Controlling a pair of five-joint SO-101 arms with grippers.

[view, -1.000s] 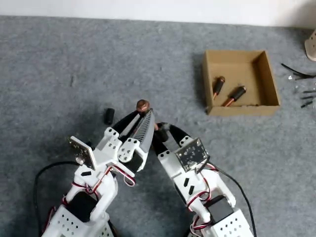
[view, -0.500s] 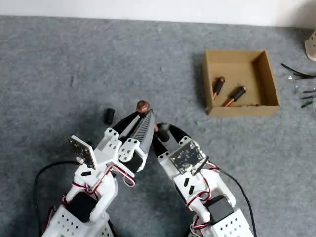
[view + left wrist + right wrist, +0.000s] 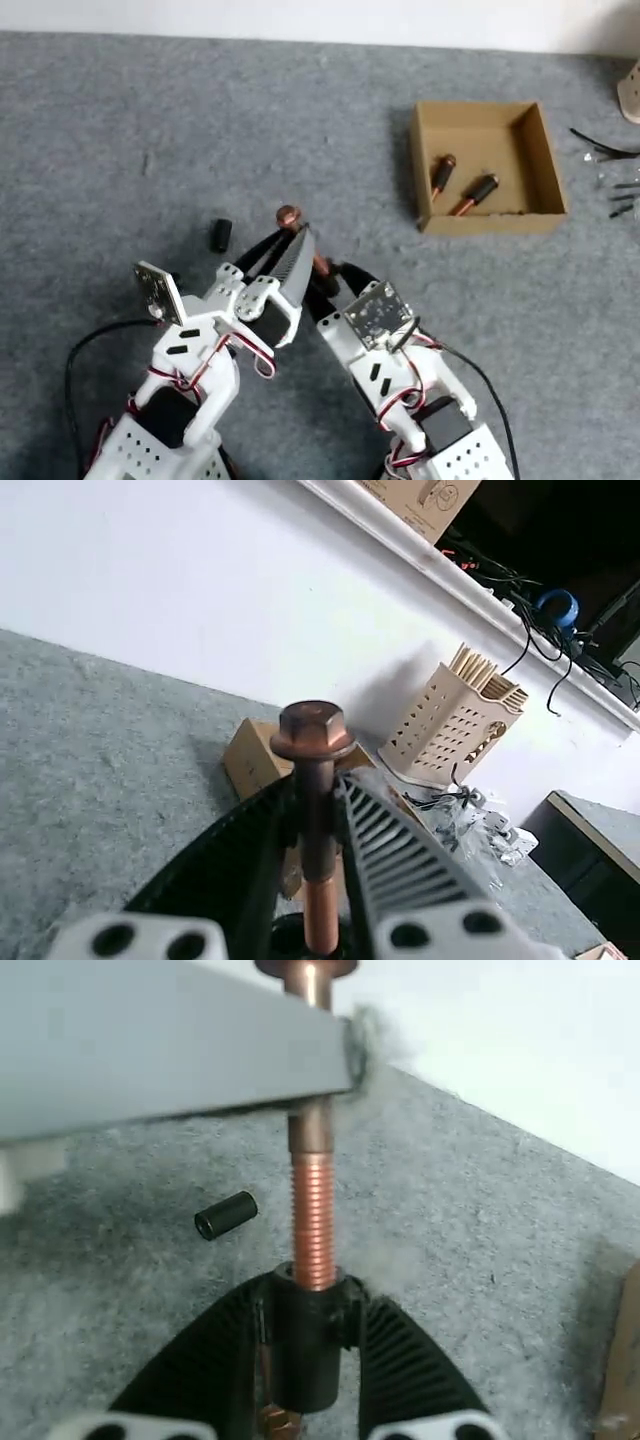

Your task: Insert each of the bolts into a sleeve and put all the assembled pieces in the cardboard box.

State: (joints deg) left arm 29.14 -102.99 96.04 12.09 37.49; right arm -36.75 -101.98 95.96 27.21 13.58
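My left gripper [image 3: 293, 236] is shut on a copper bolt [image 3: 288, 214] just below its hex head, which sits at the top in the left wrist view [image 3: 313, 730]. The bolt's threaded end [image 3: 313, 1220] enters a black sleeve [image 3: 305, 1350], and my right gripper [image 3: 305, 1325] is shut on that sleeve. From above, the right gripper [image 3: 330, 280] meets the left one at the table's middle. A loose black sleeve [image 3: 220, 235] lies on the grey mat to their left. The cardboard box [image 3: 488, 223] at the right holds two assembled pieces [image 3: 442, 173] [image 3: 474, 193].
Black cables and small parts [image 3: 610, 180] lie right of the box at the table's edge. A beige perforated holder [image 3: 455, 720] stands behind the box by the white wall. Grey mat [image 3: 150, 120] stretches bare at the far left.
Both arms have shifted a little: the left wrist swung left and the bolt now leans more. A short stretch of copper shaft shows between the left fingers and the sleeve.
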